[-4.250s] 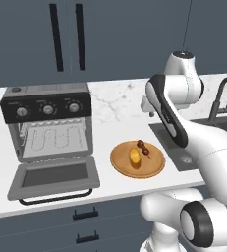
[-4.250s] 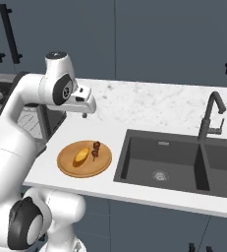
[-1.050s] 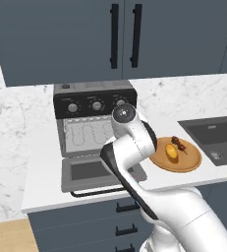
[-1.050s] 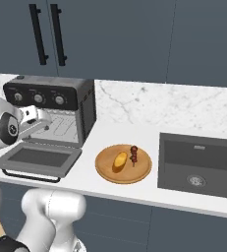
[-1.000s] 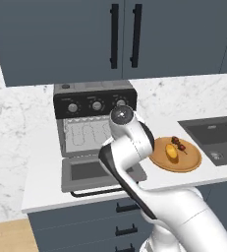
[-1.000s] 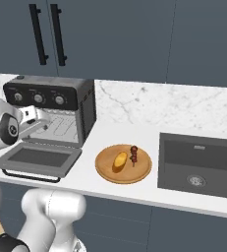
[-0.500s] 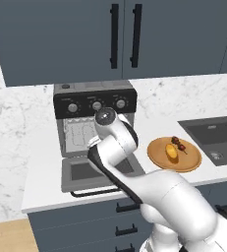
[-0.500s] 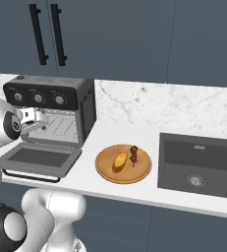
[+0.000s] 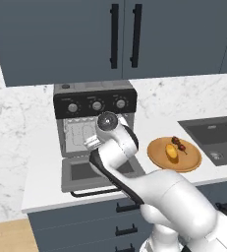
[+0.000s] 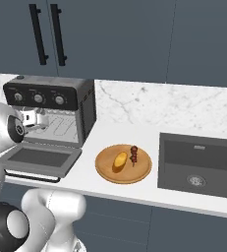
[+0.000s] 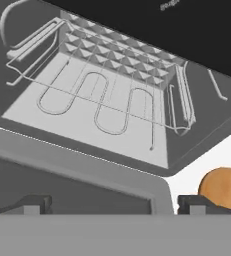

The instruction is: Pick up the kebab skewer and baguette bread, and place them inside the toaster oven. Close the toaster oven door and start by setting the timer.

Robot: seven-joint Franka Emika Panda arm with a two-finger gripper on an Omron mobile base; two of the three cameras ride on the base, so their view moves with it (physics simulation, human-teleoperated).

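My gripper (image 10: 39, 121) hung spread wide and empty before the toaster oven (image 9: 94, 106), just above the lowered toaster oven door (image 10: 36, 160). My arm was folded low, hand aimed into the cavity.

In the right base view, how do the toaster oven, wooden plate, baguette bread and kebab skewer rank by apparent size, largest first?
1. toaster oven
2. wooden plate
3. baguette bread and kebab skewer: similar length, the bread thicker; too close to rank.

In the left base view, part of the toaster oven (image 9: 94, 106) mouth and its lowered toaster oven door (image 9: 80, 173) is covered by the arm. In the hand view, the wooden plate (image 11: 223, 186) is cut off by the right edge.
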